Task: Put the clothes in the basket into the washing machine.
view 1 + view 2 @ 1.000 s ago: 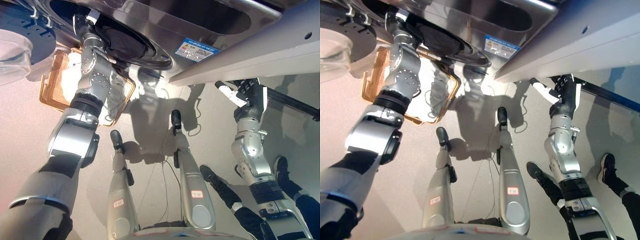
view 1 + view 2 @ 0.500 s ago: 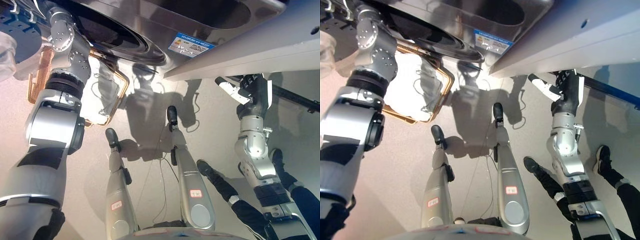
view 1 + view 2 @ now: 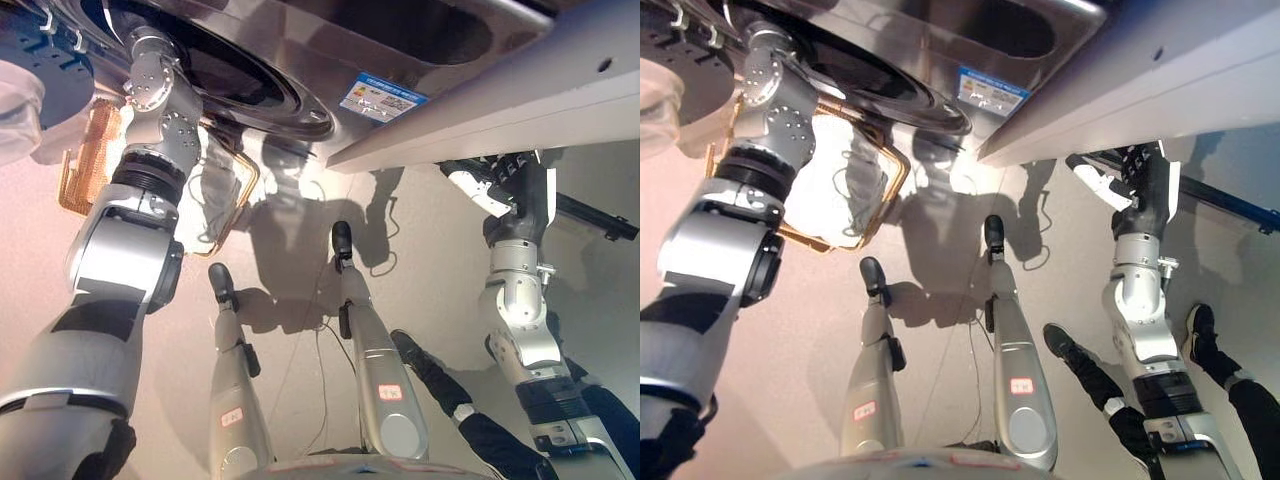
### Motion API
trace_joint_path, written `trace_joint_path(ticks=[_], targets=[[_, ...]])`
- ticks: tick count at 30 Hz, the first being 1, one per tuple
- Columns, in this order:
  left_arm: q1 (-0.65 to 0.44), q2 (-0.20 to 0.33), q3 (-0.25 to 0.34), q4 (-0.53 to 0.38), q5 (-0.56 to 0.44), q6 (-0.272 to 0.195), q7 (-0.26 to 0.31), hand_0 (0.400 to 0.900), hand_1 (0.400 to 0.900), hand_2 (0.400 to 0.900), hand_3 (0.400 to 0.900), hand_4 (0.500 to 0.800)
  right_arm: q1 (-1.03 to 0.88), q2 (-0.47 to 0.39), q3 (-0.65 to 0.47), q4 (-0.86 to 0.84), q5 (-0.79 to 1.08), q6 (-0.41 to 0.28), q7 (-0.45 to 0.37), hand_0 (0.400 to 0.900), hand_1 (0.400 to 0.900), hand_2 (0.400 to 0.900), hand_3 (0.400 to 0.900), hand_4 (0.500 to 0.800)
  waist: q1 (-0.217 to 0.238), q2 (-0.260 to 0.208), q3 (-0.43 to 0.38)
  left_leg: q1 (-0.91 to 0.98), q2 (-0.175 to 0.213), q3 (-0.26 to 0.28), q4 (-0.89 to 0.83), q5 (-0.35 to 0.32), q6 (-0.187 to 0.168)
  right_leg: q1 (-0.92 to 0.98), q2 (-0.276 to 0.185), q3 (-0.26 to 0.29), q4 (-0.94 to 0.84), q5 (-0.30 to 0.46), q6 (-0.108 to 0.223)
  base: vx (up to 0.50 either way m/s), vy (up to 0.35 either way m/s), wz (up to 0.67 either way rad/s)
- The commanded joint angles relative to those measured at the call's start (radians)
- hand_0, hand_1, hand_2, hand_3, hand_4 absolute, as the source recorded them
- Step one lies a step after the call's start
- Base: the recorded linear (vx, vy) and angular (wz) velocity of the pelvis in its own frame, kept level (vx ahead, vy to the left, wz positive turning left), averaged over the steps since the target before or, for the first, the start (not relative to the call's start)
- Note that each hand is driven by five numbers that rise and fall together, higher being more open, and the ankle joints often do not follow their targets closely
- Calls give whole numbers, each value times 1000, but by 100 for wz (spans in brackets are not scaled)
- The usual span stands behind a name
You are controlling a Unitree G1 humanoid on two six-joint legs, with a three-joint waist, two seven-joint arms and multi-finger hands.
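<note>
From the left eye view I see my left arm reaching up into the dark round opening of the washing machine (image 3: 300,60), whose steel front fills the top of the view. My left hand (image 3: 140,45) is right at the rim of that opening and mostly swallowed by the dark drum, so I cannot tell how its fingers stand or whether they hold any cloth. Behind the arm, on the floor (image 3: 440,250) below the machine's front, sits the wicker basket (image 3: 88,165); white clothes (image 3: 205,195) show inside it, to the right of my forearm. My right hand (image 3: 492,185) hangs under the machine's lower right edge, well apart from the basket, its fingers relaxed and loosely spread, white tips pointing left, holding nothing. A person's dark trouser leg (image 3: 470,425) lies on the floor at the lower right, beside my right arm.

From the right eye view the basket (image 3: 885,195) shows more fully, its brown rim curving round a bright heap of white clothes (image 3: 830,190) that lies between my left forearm and the rim's right corner. The left hand (image 3: 758,50) is again lost at the opening's edge. The right hand (image 3: 1118,180) hangs with fingers slack and apart. The person's shoe (image 3: 1200,325) shows near the right edge.
</note>
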Motion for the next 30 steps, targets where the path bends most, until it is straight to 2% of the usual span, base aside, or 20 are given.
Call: trace_joint_path(ticks=[1, 15, 18, 21, 22, 23, 25, 26, 27, 29, 30], targets=[[-53, -9, -20, -3, 48, -117, -38, 900, 900, 900, 900, 800, 60, -39, -34, -21, -12, -87, 0, 900, 900, 900, 900, 800, 15, 31, -177, -2, -13, -58, -2, -42, 17, 47, -7, -4, -9, -25, 79, 0, 0, 0], [-24, -19, 19, -10, 26, -129, -25, 900, 900, 900, 900, 800, 51, -44, -29, -10, -6, -87, 1, 900, 900, 900, 900, 800, 19, 24, -176, -8, -8, -61, -2, -39, 19, 43, -3, -8, -12, -23, 77, 0, 0, -1], [34, -22, 38, -41, 27, -131, -34, 900, 900, 900, 900, 800, 51, -39, -31, -7, -6, -85, 0, 900, 900, 900, 900, 800, 26, 24, -176, 0, -4, -59, -2, -45, 20, 46, 0, -10, -8, -30, 76, 0, 0, 0], [171, -24, 75, -118, 47, -143, -40, 900, 900, 900, 900, 800, 46, -29, -40, -5, -16, -79, -5, 900, 900, 900, 900, 800, 40, 23, -171, 12, -6, -55, -2, -46, 23, 54, -1, -10, 0, -34, 71, 0, 0, 0], [173, -24, 76, -121, 49, -142, -39, 900, 900, 900, 900, 800, 46, -29, -39, -5, -16, -79, -5, 900, 900, 900, 900, 800, 37, 22, -172, 8, -8, -57, -2, -40, 24, 51, -3, -10, -1, -29, 71, 0, 0, 0], [248, -26, 90, -165, 68, -151, -47, 900, 900, 900, 900, 800, 35, -18, -43, 6, -16, -77, -7, 900, 900, 900, 900, 800, 49, 19, -166, 16, -8, -55, -2, -42, 26, 57, -3, -12, 2, -31, 69, 0, 0, 0], [289, -32, 105, -190, 73, -155, -46, 900, 900, 900, 900, 800, 32, -14, -41, 16, -19, -75, -8, 900, 900, 900, 900, 800, 52, 18, -165, 20, -9, -53, -2, -41, 27, 62, -4, -14, 4, -33, 68, 17, -5, 2], [367, -44, 123, -253, 60, -171, -55, 900, 900, 900, 900, 800, 21, -8, -42, 32, -19, -71, -10, 900, 900, 900, 900, 800, 63, 16, -161, 36, -5, -53, -2, -50, 27, 78, -2, -17, 9, -44, 67, 20, -9, 7], [370, -43, 124, -256, 61, -170, -54, 900, 900, 900, 900, 800, 21, -8, -40, 32, -19, -72, -10, 900, 900, 900, 900, 800, 60, 15, -163, 33, -7, -55, -2, -44, 28, 76, -4, -18, 8, -39, 67, 32, -4, 9], [482, -64, 139, -345, 75, -185, -63, 900, 900, 900, 900, 800, 22, 7, -50, 57, -14, -70, -16, 900, 900, 900, 900, 800, 77, 11, -160, 63, -4, -54, -2, -53, 31, 101, -2, -23, 24, -55, 65, 38, 7, 9], [483, -64, 139, -348, 77, -184, -61, 900, 900, 900, 900, 800, 21, 7, -49, 57, -14, -70, -16, 900, 900, 900, 900, 800, 75, 10, -161, 59, -6, -55, -2, -48, 31, 99, -4, -23, 22, -50, 65, 29, 4, 11]])
